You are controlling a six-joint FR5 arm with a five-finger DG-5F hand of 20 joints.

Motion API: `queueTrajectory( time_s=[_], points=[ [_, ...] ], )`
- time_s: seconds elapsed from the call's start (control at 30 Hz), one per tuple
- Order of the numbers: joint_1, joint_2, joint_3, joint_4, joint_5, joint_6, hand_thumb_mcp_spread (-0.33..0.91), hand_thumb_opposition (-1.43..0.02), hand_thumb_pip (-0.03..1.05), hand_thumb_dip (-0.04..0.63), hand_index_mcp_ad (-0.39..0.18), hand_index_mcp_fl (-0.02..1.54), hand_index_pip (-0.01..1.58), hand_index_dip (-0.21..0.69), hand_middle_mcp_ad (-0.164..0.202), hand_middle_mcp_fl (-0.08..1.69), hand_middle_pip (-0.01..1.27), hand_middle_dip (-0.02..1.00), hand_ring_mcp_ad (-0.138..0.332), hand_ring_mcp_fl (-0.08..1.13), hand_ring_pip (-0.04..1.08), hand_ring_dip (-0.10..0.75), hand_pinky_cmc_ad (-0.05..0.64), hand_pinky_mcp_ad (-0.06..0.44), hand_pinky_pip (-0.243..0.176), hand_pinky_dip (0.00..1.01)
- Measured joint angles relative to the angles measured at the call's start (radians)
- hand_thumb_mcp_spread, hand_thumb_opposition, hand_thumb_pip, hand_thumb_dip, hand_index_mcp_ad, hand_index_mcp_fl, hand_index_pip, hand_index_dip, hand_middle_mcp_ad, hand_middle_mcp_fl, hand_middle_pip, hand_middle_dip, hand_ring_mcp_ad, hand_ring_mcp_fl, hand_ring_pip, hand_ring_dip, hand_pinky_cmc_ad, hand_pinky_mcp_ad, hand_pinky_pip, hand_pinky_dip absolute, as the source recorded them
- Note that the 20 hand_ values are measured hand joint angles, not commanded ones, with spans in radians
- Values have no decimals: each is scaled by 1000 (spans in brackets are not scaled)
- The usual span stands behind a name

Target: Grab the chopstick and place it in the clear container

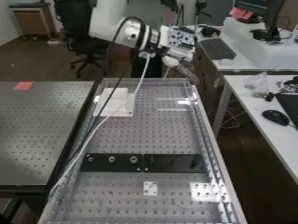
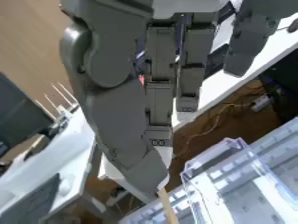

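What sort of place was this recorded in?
Most likely a robotics lab: a white robot arm stands at a perforated metal bench, with a computer keyboard on a desk nearby and an office chair behind.

Clear container: part cut off by wrist view's edge. Chopstick near container: one end hidden behind hand, other cut off. High view: fingertips too small to tell apart.

Soft light; white glare on bench
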Motion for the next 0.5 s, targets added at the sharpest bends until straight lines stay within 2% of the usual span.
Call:
queueTrajectory(
  time_s=[0.33,0.5],
  points=[
    [-13,-63,64,-107,-16,-179,848,-1136,433,290,-148,1414,311,463,10,1381,145,663,52,614,119,557,351,332,3,154],
    [-20,-66,70,-125,-9,-264,848,-1136,433,290,-161,1414,311,463,10,1381,145,663,52,614,119,557,351,328,3,154]
  ],
)
